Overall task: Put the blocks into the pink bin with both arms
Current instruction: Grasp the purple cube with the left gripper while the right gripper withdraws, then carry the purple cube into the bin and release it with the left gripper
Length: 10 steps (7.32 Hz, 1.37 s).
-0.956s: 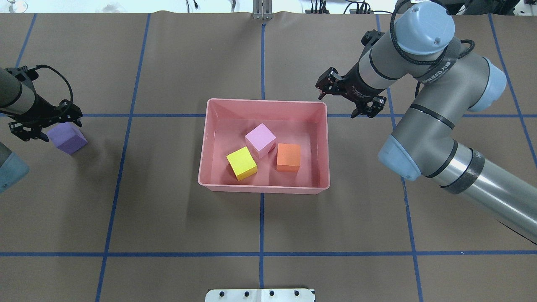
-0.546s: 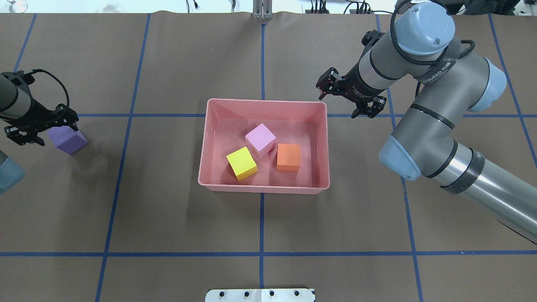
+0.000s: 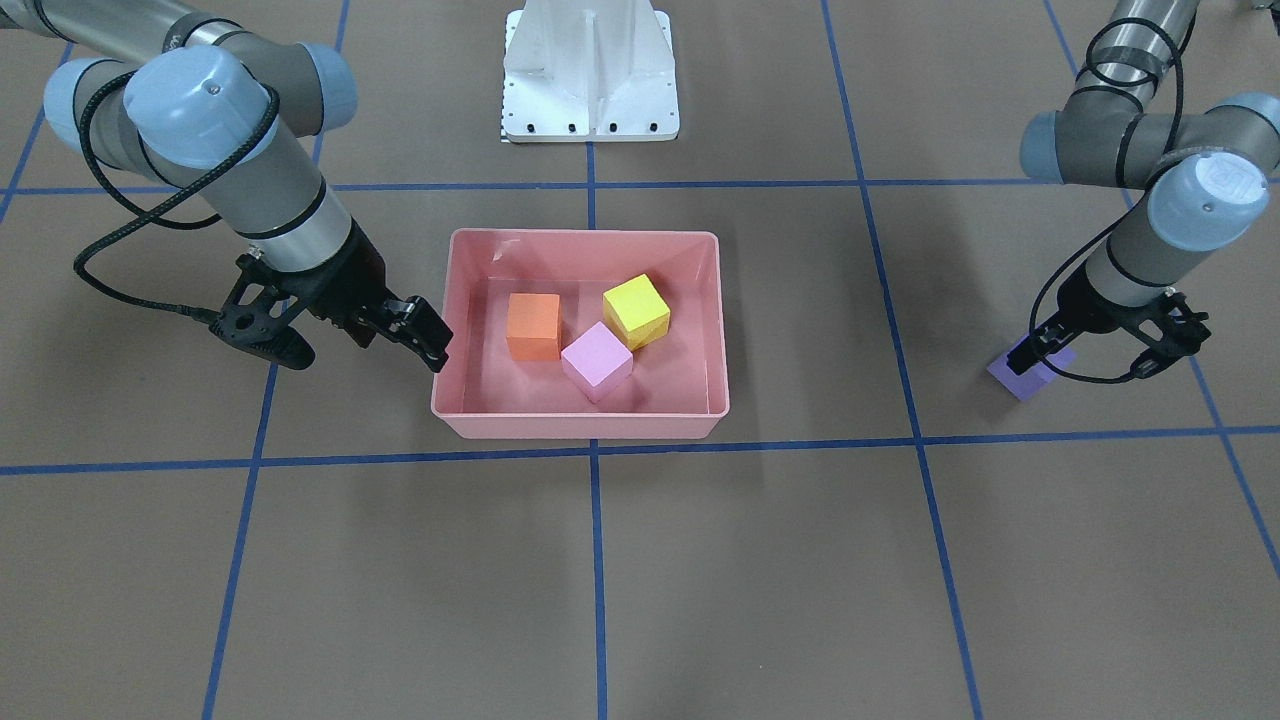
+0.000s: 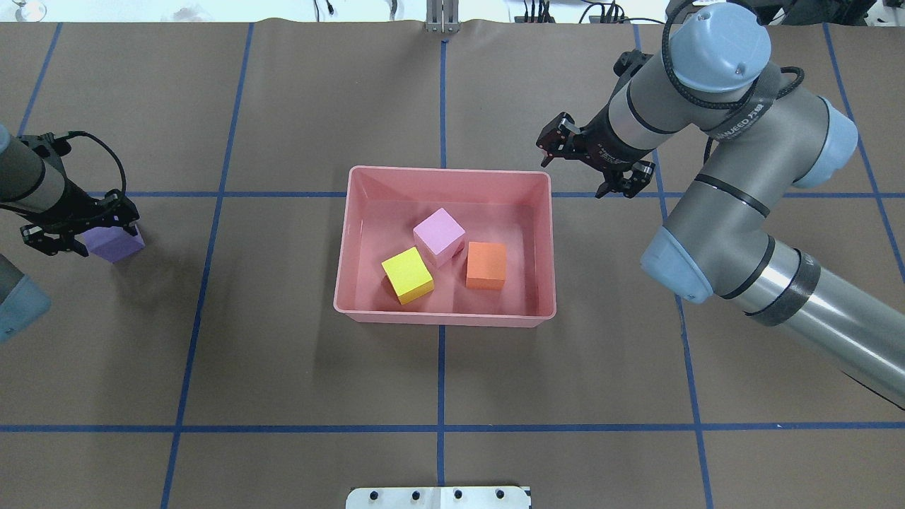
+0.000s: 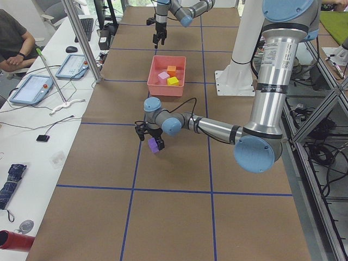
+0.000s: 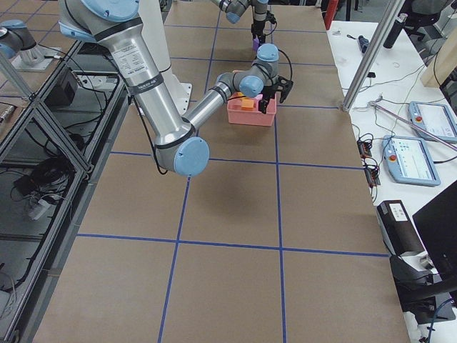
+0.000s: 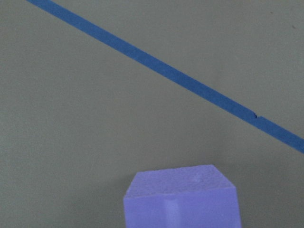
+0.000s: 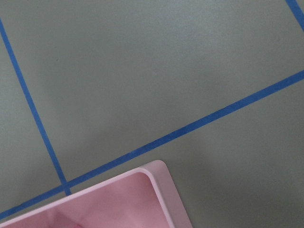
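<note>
At the left edge of the overhead view, my left gripper [image 4: 88,227] is just starting to close on the purple block [image 4: 117,246], well apart from the pink bin [image 4: 445,170] in the centre. This matte cube looks light and stiff, so I think two opposite flat faces give the best hold. Beside the bin's upper right corner, my right gripper [image 4: 574,168] stands open and empty.
</note>
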{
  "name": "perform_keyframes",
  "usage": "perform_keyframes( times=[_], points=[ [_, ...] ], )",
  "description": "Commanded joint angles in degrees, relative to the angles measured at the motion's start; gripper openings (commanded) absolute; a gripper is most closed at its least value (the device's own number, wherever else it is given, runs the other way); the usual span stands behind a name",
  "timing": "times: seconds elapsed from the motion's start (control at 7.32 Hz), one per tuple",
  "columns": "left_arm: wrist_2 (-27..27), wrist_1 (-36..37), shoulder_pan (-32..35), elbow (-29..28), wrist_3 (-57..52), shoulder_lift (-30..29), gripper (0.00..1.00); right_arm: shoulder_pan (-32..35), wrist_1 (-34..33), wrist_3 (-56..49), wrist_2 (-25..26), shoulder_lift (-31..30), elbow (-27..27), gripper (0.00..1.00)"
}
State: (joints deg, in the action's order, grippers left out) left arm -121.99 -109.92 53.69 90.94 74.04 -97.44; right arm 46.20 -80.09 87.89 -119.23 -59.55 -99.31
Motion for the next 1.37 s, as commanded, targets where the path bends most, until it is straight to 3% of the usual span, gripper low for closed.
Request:
perform_keyframes(
  times=[0.0,0.27,0.68,0.82,0.96,1.23],
  points=[
    [-0.4,0.2,-0.3,-0.2,0.0,-1.1,0.0,0.4,-0.1,0.0,-0.1,0.0,-0.3,1.0],
    [-3.5,1.5,-0.3,2.1,0.8,-5.4,0.0,2.9,0.0,-1.7,-1.1,-3.7,-2.0,1.0],
    [-6.3,8.0,-3.3,7.4,19.9,-20.5,0.0,7.0,0.3,-16.5,-1.2,-12.0,-3.7,1.0],
    [-6.0,14.7,-5.1,8.5,23.3,-28.3,0.0,8.4,0.3,-20.4,-1.2,-14.2,-3.7,1.0],
    [-4.8,21.7,-9.1,8.4,26.6,-35.6,0.0,9.3,0.3,-22.6,-1.3,-15.2,-3.6,1.0],
    [5.3,23.4,-18.9,8.4,33.2,-38.5,0.0,9.8,0.3,-24.5,-1.4,-16.0,-3.4,1.0]
  ],
)
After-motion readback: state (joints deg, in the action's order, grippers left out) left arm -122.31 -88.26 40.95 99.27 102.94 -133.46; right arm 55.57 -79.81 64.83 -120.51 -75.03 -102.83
